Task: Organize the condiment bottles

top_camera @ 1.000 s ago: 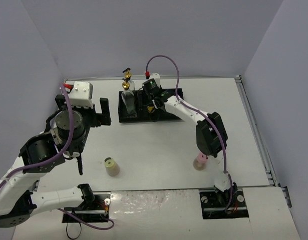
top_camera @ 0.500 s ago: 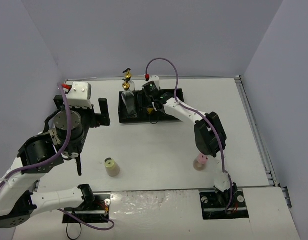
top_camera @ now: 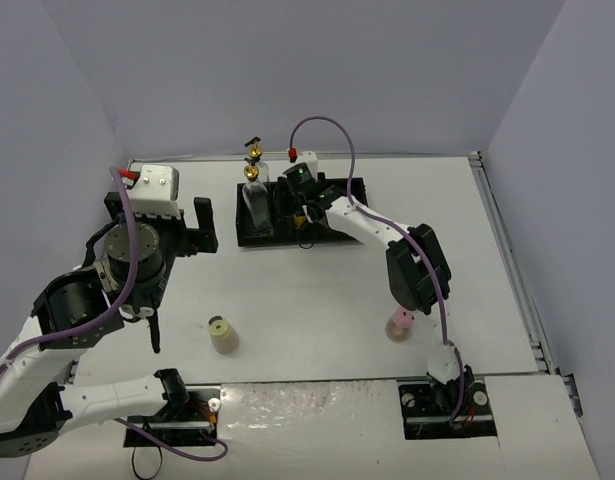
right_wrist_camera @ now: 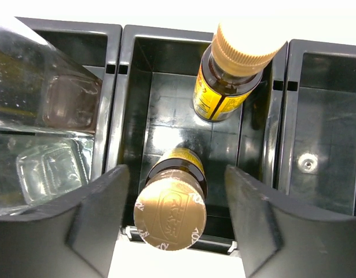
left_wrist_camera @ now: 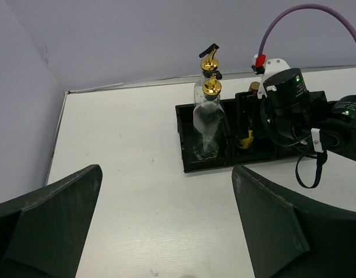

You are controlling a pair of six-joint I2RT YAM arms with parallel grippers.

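- Straddling one amber bottle [right_wrist_camera: 170, 208] in the tray's [right_wrist_camera: 117, 116] middle compartment, the right gripper [right_wrist_camera: 176, 174] is spread, not touching it.
- Left gripper [left_wrist_camera: 166, 174] hangs spread, empty.
- Beige jar [top_camera: 223, 334] and pink jar [top_camera: 398, 324] stand outside the tray.

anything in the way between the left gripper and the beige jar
Nothing visible. Bare table lies between the left gripper and the beige jar; the gripper faces the tray, away from the jar.
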